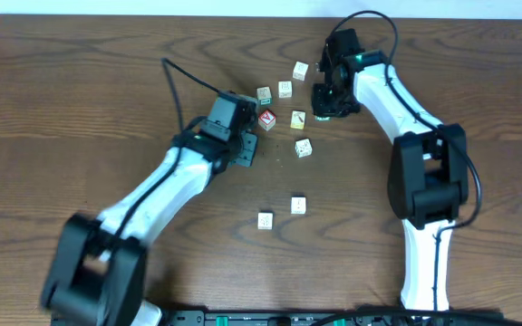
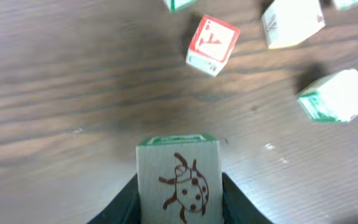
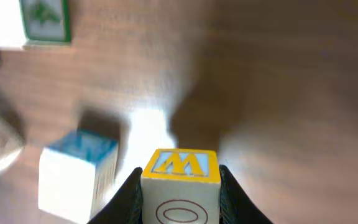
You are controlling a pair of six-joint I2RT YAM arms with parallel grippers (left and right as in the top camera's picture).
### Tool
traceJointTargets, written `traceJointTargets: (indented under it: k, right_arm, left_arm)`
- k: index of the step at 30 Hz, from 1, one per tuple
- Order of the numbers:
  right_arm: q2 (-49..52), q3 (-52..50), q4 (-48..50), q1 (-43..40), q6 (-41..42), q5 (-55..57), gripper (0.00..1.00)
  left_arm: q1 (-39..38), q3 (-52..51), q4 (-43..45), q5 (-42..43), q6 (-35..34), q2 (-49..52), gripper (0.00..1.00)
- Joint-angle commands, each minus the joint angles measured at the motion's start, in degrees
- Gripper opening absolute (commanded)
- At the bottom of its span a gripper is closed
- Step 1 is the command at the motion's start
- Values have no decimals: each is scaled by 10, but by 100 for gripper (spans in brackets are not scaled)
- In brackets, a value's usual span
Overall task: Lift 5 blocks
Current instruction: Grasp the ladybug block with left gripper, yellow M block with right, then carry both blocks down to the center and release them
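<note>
Nearest each wrist lens sat a held block: the left gripper (image 2: pixel 179 205) pinched a ladybird block (image 2: pixel 179 180) between its fingers, and the right gripper (image 3: pixel 180 202) was closed on a yellow-topped block (image 3: pixel 180 167). The ladybird block had left the desk (image 1: pixel 80 81), but whether the yellow-topped block had could not be told. Other blocks lay loose between the two grippers, with a red-faced block (image 2: pixel 212 43) just ahead of the left gripper and a blue-topped block (image 3: pixel 78 177) just beside the right gripper's fingers. Two further blocks (image 1: pixel 298 205) rested well behind both grippers. Each grip seemed to rest on smooth wooden faces, so a block might slip or twist on rising. A sideways drift would likely knock the blue-topped neighbour. The desk was dark brown wood grain, with glare ahead of the right gripper. Nothing of the room showed beyond a pale strip at its far edge.
</note>
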Motion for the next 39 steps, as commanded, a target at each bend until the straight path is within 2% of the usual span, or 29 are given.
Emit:
traceJointTargets:
  k: [1,5,9,15,19,22,25,32,39]
  right_arm:
    - [-96,8,-49,6,-4,39,1]
    - [-167,-15,-115,6,-4,53,1]
    - [-267,-106,-103,7,11,55,1]
    - [-445,-397,45,26,57,27,1]
    - [-522,-563,166,71,97,5,1]
    - [-528,-629,219,98,130,5,5]
    - [-506,-670,250,105,162,3,3]
    - [-458,-690,282,110,163,-32,1]
    - [-409,-690,326,138,163,-36,3]
  left_arm:
    - [1,-17,-23,-17,-18,-60,8]
    - [1,-81,-38,-74,-58,-141,8]
    - [1,-178,-22,-74,-96,-237,8]
    - [-11,-301,16,-50,-144,-349,8]
    - [-52,-338,25,-51,-184,-353,8]
    - [-96,-358,57,-57,-224,-342,8]
    - [-132,-365,77,-89,-269,-320,8]
    - [-140,-365,125,-102,-276,-265,9]
    - [-140,-365,128,-102,-288,-246,9]
